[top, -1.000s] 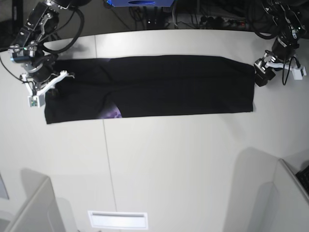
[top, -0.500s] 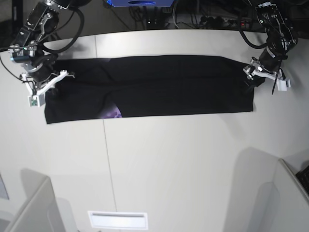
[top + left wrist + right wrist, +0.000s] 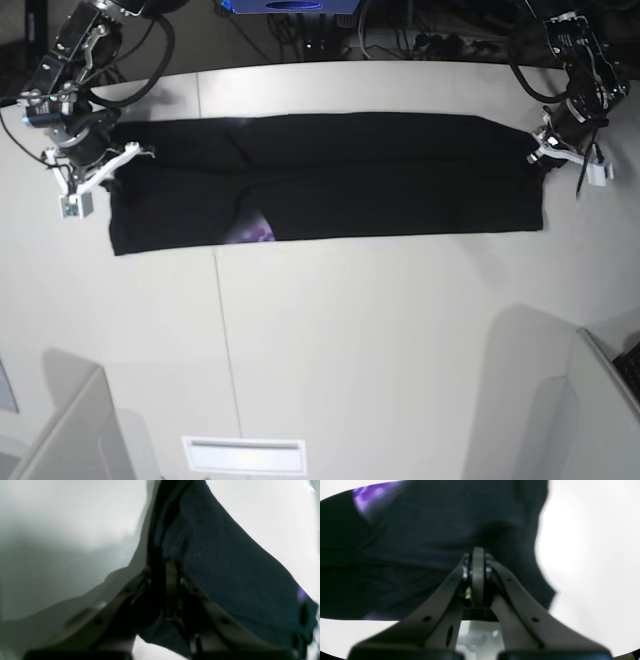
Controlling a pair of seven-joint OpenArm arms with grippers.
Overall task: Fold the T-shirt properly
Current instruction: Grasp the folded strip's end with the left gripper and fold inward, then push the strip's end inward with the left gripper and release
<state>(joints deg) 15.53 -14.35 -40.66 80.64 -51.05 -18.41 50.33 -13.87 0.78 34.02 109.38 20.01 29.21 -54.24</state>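
The black T-shirt [image 3: 330,180] lies folded into a long flat band across the far part of the white table [image 3: 350,330]. A bit of purple print [image 3: 255,230] peeks out at its near edge. My left gripper [image 3: 543,155] is at the band's right end and is shut on the cloth [image 3: 225,567]; in the left wrist view [image 3: 171,577] its jaws are together with cloth bunched around them. My right gripper [image 3: 108,165] is above the band's left end and is shut and empty; in the right wrist view [image 3: 477,560] its jaws are together.
A white slotted tray [image 3: 243,455] sits at the table's near edge. Grey panels stand at the near left [image 3: 70,430] and near right [image 3: 590,420]. Cables [image 3: 400,40] lie behind the far edge.
My left gripper moved in onto the shirt's right end, then moved right. The whole band has shifted to the right in the base view, but my right gripper stayed where it was.
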